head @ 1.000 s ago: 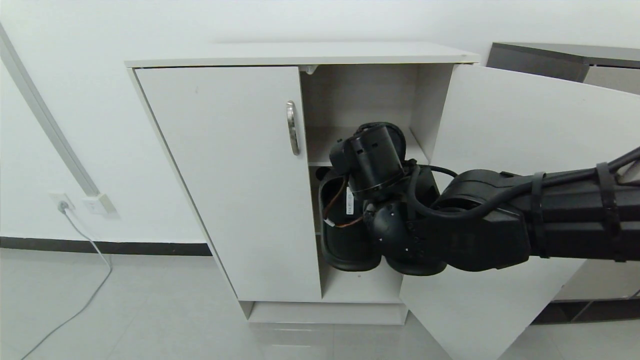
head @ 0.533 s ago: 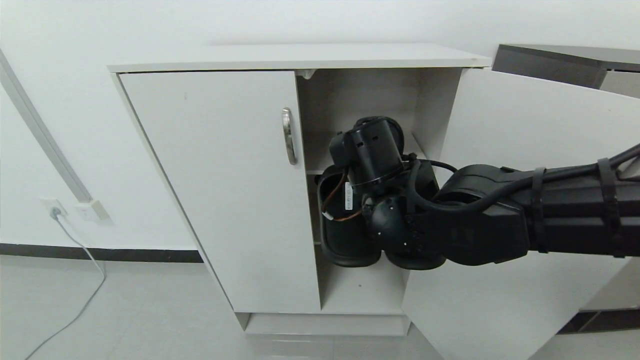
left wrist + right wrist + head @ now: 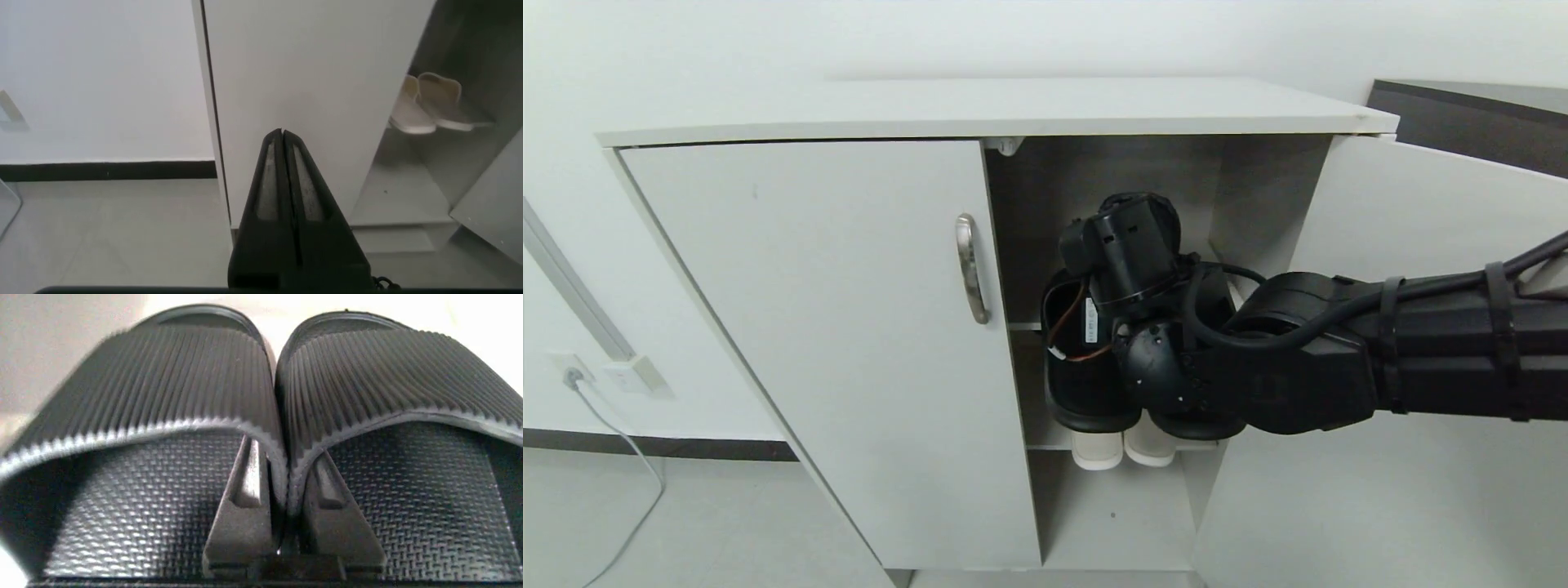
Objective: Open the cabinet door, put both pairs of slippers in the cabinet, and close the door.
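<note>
Head view: the camera has drawn nearer over the past second, so the cabinet (image 3: 1013, 106) looms larger, and a shelf hidden a second ago now shows below the arm. The right arm holds about the same place in the picture as before, at the open right half of the cabinet. The left door (image 3: 833, 343), with its metal handle (image 3: 970, 269), is closed, and the right door (image 3: 1405, 212) is swung wide. The black slippers (image 3: 1086, 392) hang side by side in front of the middle compartment, behind the arm's wrist. Just under them the white slippers (image 3: 1123, 449) sit on the shelf, their ends jutting over its front edge. Whether the black pair touches that shelf cannot be told. Left wrist view: the left pincer (image 3: 282, 147) is clenched on nothing, low in front of the closed door (image 3: 310, 82) and above the floor (image 3: 106, 229). The white slippers (image 3: 429, 102) lie together on their shelf inside. Right wrist view: the right pincer (image 3: 286, 453) grips the black slippers (image 3: 155, 416) by their adjoining inner walls, one finger in each slipper.
</note>
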Controlling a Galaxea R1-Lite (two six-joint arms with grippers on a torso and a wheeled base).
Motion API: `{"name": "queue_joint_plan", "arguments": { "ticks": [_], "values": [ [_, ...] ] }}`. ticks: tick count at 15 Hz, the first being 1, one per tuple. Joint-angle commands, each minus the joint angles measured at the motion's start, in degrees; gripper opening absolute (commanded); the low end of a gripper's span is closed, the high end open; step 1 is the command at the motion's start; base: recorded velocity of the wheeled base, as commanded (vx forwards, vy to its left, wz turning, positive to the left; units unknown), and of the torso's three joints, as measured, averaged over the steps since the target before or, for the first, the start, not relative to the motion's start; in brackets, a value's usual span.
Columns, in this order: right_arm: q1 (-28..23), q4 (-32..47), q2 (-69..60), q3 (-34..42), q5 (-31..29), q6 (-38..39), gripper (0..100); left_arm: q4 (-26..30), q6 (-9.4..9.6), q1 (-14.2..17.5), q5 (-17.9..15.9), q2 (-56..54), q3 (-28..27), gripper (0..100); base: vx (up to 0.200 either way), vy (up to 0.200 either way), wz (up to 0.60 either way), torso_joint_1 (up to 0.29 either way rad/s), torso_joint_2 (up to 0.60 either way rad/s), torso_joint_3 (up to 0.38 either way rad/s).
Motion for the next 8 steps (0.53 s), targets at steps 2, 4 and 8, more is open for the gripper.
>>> {"name": "queue_joint_plan", "arguments": {
  "ticks": [2,4,8],
  "values": [
    [-0.4,-1.5,0.8,0.1,0.0,-0.1,0,0.0,-0.01,0.0,0.0,0.0,0.0,0,0.000,0.000,0.00,0.000,0.00,0.000],
    [-1.5,-1.8,1.6,-0.1,0.0,-1.0,0,0.0,-0.01,0.0,0.1,0.0,0.0,0,0.000,0.000,0.00,0.000,0.00,0.000],
    [-3.8,-8.4,4.4,-1.0,0.2,-5.7,0,0.0,-0.09,0.0,0.1,0.0,0.0,0,0.000,0.000,0.00,0.000,0.00,0.000]
  ]
}}
